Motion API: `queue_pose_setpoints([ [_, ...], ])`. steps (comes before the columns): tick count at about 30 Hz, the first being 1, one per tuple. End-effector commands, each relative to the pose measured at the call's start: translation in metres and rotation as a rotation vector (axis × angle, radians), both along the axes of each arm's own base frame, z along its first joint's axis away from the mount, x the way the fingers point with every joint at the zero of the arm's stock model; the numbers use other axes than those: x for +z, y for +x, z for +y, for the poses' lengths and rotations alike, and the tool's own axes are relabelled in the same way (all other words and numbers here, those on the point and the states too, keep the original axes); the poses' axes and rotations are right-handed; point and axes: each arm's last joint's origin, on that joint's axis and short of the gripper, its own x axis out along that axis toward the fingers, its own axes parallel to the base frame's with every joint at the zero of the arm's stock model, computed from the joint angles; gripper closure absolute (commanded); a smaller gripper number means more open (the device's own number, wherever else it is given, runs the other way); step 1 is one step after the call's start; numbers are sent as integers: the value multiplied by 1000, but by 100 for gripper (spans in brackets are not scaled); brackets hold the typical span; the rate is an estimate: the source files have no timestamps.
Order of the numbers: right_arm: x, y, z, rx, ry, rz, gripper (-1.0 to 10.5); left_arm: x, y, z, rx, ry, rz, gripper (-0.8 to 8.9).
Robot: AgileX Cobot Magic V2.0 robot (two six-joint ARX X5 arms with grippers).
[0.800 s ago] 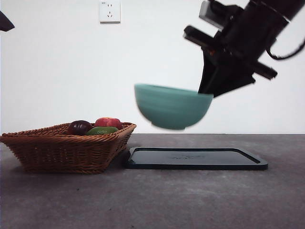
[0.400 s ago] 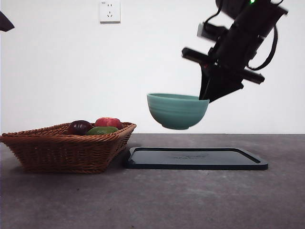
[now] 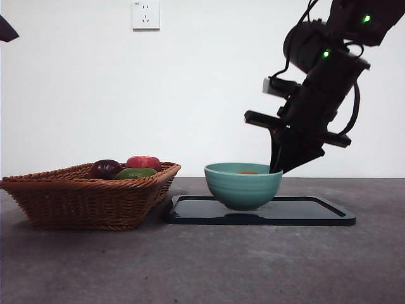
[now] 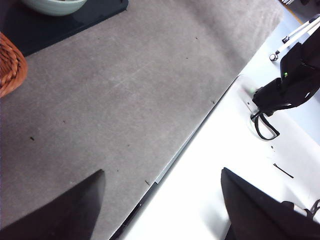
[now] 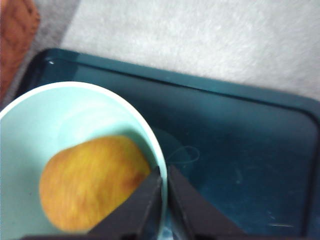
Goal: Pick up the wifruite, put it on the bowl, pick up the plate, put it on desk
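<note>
lower in the air than a second ago, the bowl (image 3: pixel 243 185) now hovers just above the black tray (image 3: pixel 316 212), toward the tray's end nearer the basket; earlier it hung tilted well above that tray, and half a second ago it was level but still well clear of it. my right gripper (image 5: pixel 164 200) has come down with it and stays clamped on the rim: the jaws are almost closed, one inside the bowl and one outside, with the thin teal wall pinched between them. in the front view my right arm reaches down from the upper corner, dark and big, its tip meeting the bowl's rim on the side away from the basket.

inside the bowl lies a round orange-yellow fruit (image 5: pixel 90 182), resting on the bottom just beside my inner jaw; only a sliver of it peeks over the rim from the front.

the wicker basket (image 3: pixel 88 196) stands on the worktop (image 3: pixel 202 266) just beside the tray, holding a dark red fruit (image 3: pixel 105 169), a red one (image 3: pixel 143 163) and a green one (image 3: pixel 135 173).

my left gripper (image 4: pixel 160 210) waits off to the side above the worktop's edge, its jaws spread wide with nothing between them.
</note>
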Motion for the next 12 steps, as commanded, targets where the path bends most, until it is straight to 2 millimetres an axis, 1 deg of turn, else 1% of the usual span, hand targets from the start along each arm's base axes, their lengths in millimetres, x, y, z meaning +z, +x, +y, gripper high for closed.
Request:
queue_pose_setpoints([
  [1, -3, 6, 4, 11, -2, -7, 940, 4, 0, -1, -17, -8, -18, 440],
  [9, -4, 6, 4, 3, -18, -3, 930, 4, 0, -1, -17, -8, -17, 440],
  [10, -5, 6, 4, 3, -20, 0, 906, 4, 0, -1, -17, -8, -17, 440],
  [12, -5, 6, 3, 3, -19, 2, 788, 4, 0, -1, -17, -8, -17, 440],
])
